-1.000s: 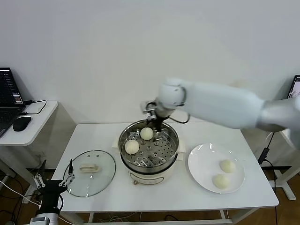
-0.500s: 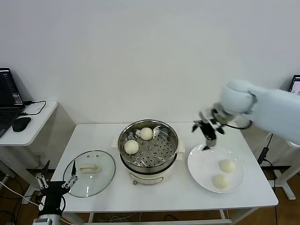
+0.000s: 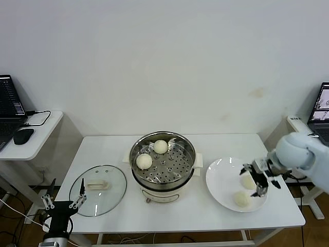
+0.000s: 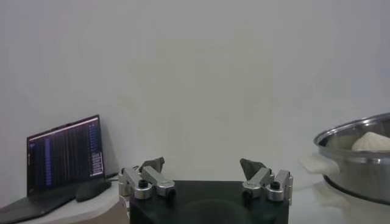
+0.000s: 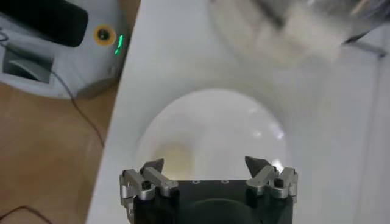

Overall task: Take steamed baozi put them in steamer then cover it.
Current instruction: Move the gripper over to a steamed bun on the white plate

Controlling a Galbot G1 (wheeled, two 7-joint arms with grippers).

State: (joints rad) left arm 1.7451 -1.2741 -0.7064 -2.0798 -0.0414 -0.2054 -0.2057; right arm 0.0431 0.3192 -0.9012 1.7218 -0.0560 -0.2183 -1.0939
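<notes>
The steamer (image 3: 163,163) stands mid-table with two baozi inside, one at the back (image 3: 161,146) and one on the left (image 3: 144,161). Two more baozi lie on the white plate (image 3: 221,177): a far one (image 3: 247,182) and a near one (image 3: 241,199). My right gripper (image 3: 258,184) is open and empty, low over the plate beside the far baozi. In the right wrist view it (image 5: 205,164) hangs over the plate (image 5: 219,128) with a blurred baozi (image 5: 173,158) below. The glass cover (image 3: 97,189) lies flat left of the steamer. My left gripper (image 3: 64,201) is parked, open, above the table's left front corner.
A side table at the left holds a laptop (image 3: 10,98) and a mouse (image 3: 23,135); both show in the left wrist view, laptop (image 4: 64,155), along with the steamer's rim (image 4: 356,137). Another laptop (image 3: 321,105) stands at the right edge. A robot base (image 5: 55,36) sits on the floor.
My right arm has left the steamer, swung right across the table and come down over the plate beside the far baozi. The left arm has barely moved.
</notes>
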